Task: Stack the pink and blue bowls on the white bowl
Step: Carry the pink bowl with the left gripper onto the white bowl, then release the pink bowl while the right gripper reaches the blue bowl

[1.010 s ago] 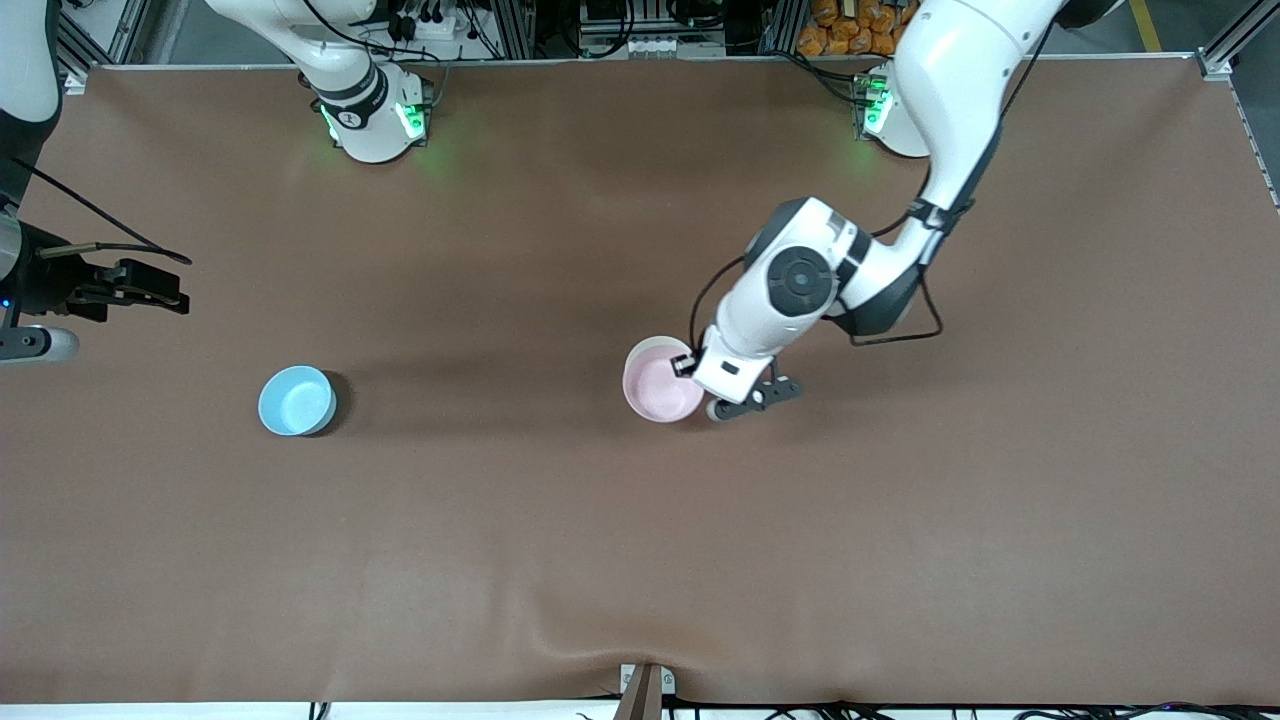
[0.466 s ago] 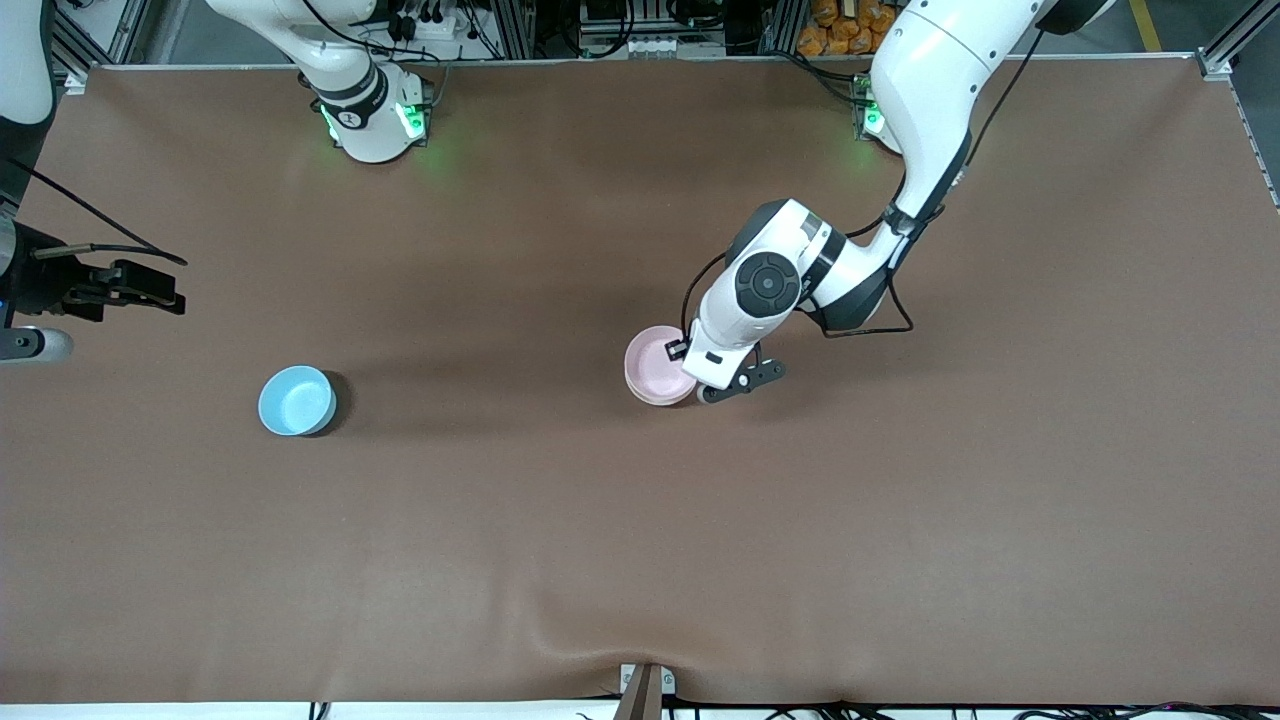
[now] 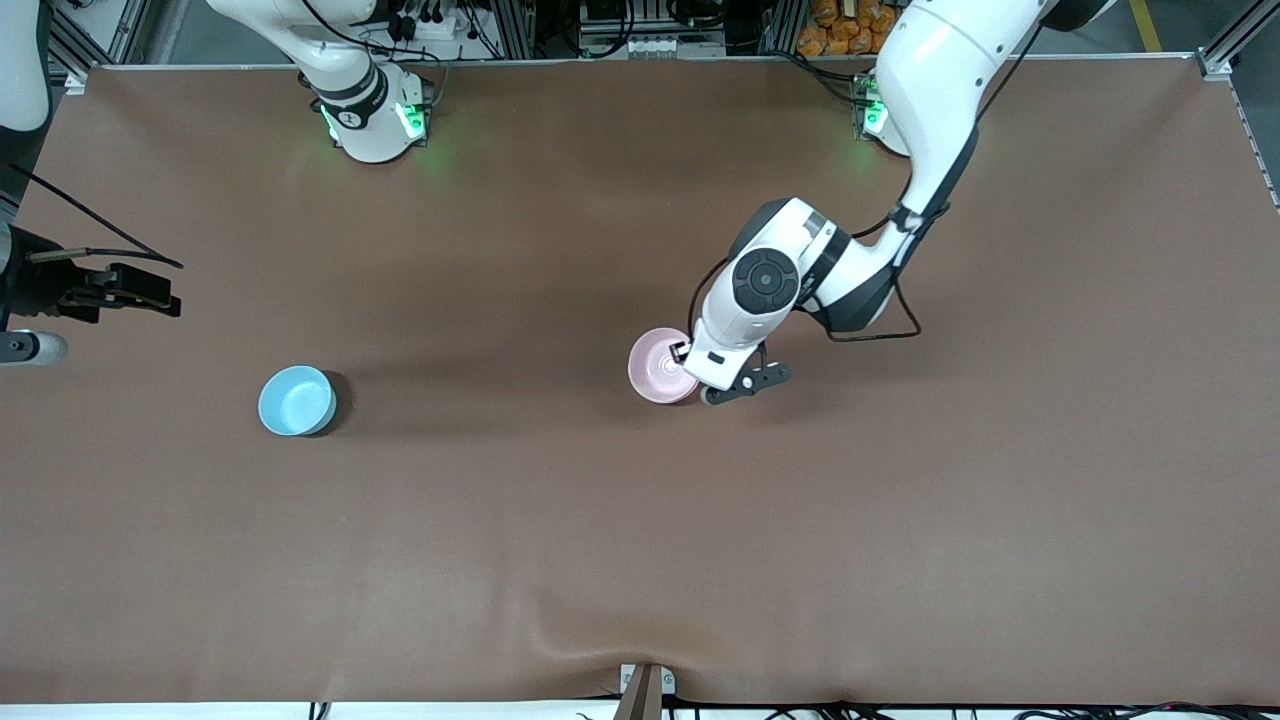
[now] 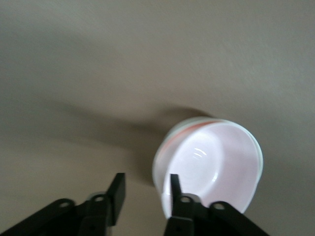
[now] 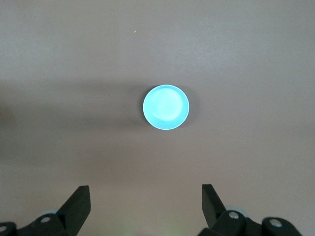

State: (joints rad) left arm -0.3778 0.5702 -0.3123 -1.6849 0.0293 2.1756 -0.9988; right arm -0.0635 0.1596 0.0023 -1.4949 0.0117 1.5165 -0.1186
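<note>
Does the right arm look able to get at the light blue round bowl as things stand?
Probably yes. The right gripper hangs open high above the light blue round bowl, which stands alone on bare brown table; the left gripper is busy at the pink bowl.

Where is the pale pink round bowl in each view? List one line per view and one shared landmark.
Front view: pale pink round bowl at mid-table, beside the left gripper.
Left wrist view: large, between the gripper's fingers.
Right wrist view: not in it.
Shared landmark: left gripper.
</note>
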